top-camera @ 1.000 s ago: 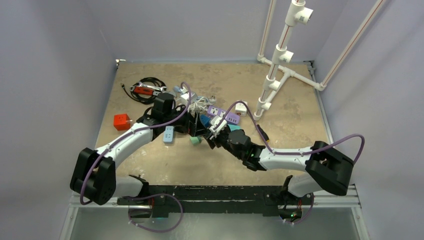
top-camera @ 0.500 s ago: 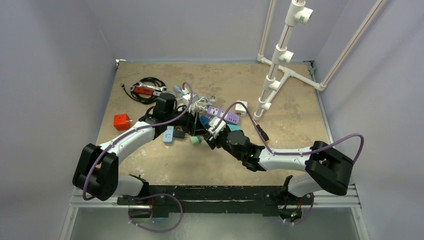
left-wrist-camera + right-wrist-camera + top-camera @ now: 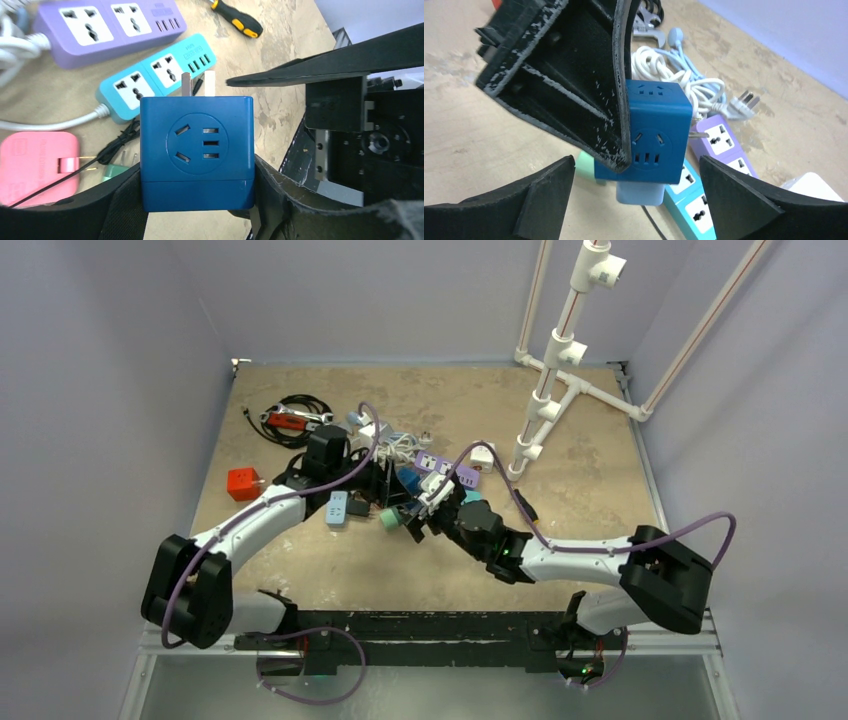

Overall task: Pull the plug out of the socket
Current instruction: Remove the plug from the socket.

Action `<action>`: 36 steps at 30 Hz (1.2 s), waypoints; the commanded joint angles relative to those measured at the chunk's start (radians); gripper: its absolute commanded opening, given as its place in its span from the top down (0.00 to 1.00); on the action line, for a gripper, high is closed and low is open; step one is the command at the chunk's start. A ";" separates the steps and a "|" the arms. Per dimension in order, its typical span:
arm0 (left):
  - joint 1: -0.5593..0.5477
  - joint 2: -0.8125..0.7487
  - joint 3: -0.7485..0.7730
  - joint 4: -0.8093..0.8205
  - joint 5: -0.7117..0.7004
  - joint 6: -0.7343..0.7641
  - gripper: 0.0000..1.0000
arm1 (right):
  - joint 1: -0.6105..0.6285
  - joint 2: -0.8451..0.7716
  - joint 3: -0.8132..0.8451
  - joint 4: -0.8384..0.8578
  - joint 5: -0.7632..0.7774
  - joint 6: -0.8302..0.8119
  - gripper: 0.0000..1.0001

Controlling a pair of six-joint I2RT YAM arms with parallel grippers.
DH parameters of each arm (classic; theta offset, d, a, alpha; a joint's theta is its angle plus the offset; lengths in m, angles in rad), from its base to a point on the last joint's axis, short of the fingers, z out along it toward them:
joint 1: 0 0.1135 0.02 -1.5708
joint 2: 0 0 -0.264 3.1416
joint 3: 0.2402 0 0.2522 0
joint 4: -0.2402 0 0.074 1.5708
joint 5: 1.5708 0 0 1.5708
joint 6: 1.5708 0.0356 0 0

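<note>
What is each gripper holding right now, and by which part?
The left gripper clamps the blue cube socket by its opposite sides, at the end away from the prongs. The right gripper is open, holding nothing.

**One high view, two close ones, all meeting at the blue socket cube**

The top external camera hangs high at the near edge. It looks down and forward from far enough to take in the whole counter (image 3: pixel 420 570).

The left wrist camera looks out along the left end effector (image 3: pixel 197 185) at very close range. The blue socket cube (image 3: pixel 196 145) sits between its fingers, with a purple power strip (image 3: pixel 105 27) and a teal power strip (image 3: pixel 155 75) beyond its tips.

The right wrist camera looks along the right end effector (image 3: pixel 636 165), equally near. It faces the same cube from another side, and a finger of the left end effector crosses its upper frame.

Both wrist views share the cube and both strips.
</note>
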 commanded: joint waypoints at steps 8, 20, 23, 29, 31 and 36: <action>0.123 -0.091 0.012 0.129 0.060 -0.082 1.00 | -0.096 -0.136 -0.033 0.142 -0.171 0.079 0.01; 0.141 -0.133 0.010 0.167 0.227 -0.119 1.00 | -0.115 -0.169 -0.115 0.250 -0.233 0.055 0.01; 0.138 -0.160 -0.014 0.231 0.273 -0.158 1.00 | -0.115 -0.160 -0.148 0.317 -0.227 0.056 0.02; 0.094 -0.192 -0.025 0.260 0.307 -0.167 1.00 | -0.090 -0.141 -0.153 0.343 -0.193 0.024 0.07; 0.070 -0.185 -0.027 0.261 0.311 -0.166 1.00 | -0.086 -0.146 -0.164 0.368 -0.181 0.013 0.07; 0.037 -0.176 -0.029 0.261 0.308 -0.164 1.00 | -0.074 -0.122 -0.154 0.375 -0.156 -0.008 0.08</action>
